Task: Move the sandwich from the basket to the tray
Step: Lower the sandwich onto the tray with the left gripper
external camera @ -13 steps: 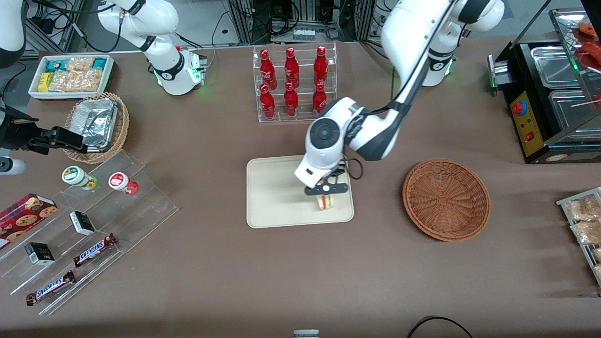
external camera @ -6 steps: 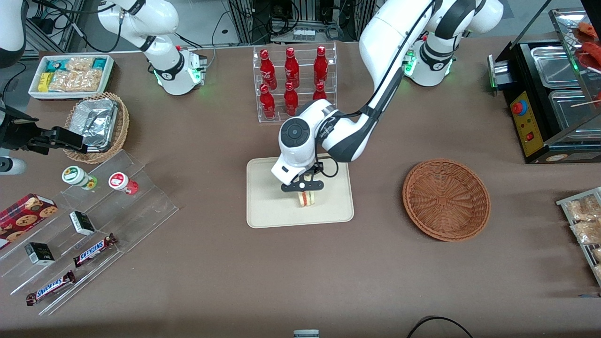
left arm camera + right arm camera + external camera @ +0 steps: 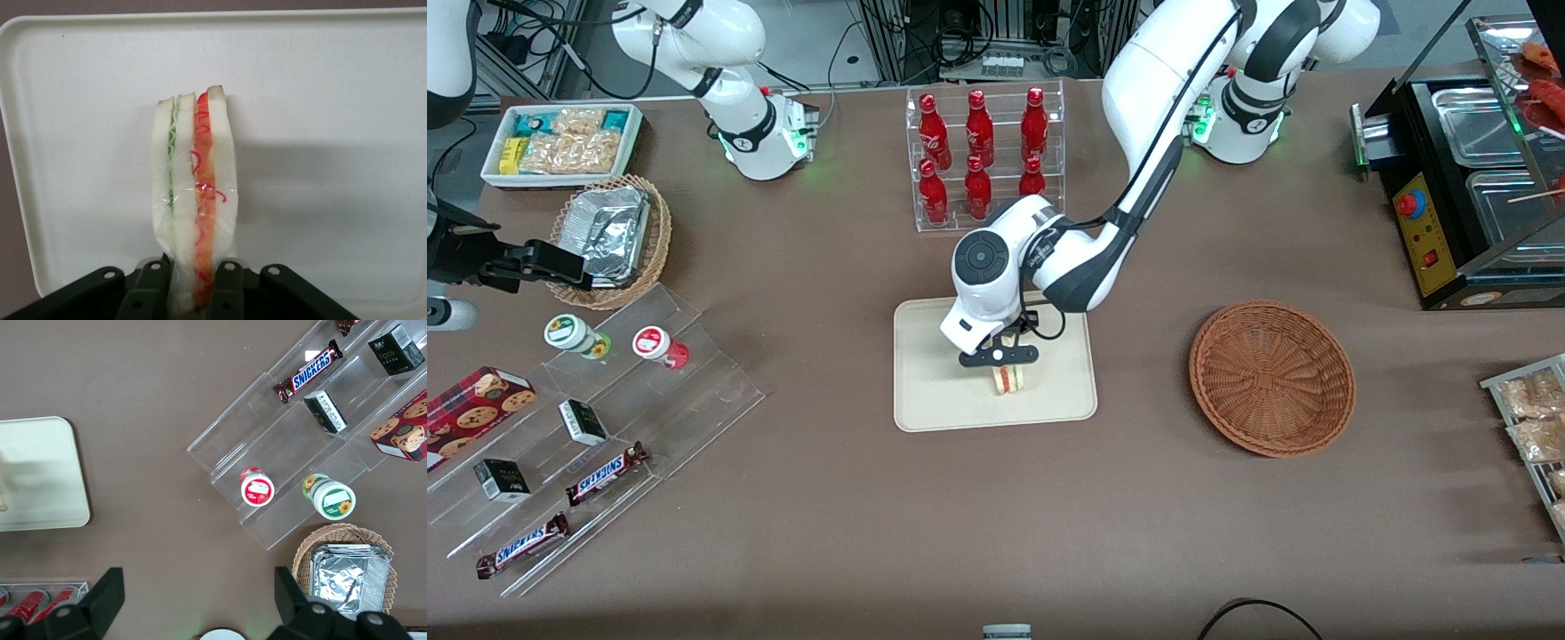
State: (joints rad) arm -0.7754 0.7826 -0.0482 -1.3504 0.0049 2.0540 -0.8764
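The sandwich [image 3: 1009, 380] [image 3: 193, 193], a pale wedge with green and red-orange layers, hangs on edge over the middle of the cream tray [image 3: 934, 400] [image 3: 333, 100]. My left gripper [image 3: 1000, 356] [image 3: 193, 293] is directly above the tray and shut on the sandwich, its dark fingers [image 3: 150, 290] pressing the bread on both sides. The reddish-brown wicker basket [image 3: 1272, 378] stands beside the tray toward the working arm's end of the table, with nothing in it. I cannot tell whether the sandwich touches the tray.
A clear rack of red bottles [image 3: 983, 156] stands farther from the front camera than the tray. Toward the parked arm's end are clear stepped shelves [image 3: 605, 418] with snacks, a tan basket with a foil container [image 3: 609, 236] and a white bin [image 3: 560, 142]. A black food warmer [image 3: 1467, 178] stands at the working arm's end.
My gripper carried the sandwich from the tray's edge nearest the basket to over its middle, then almost stopped, sinking slightly.
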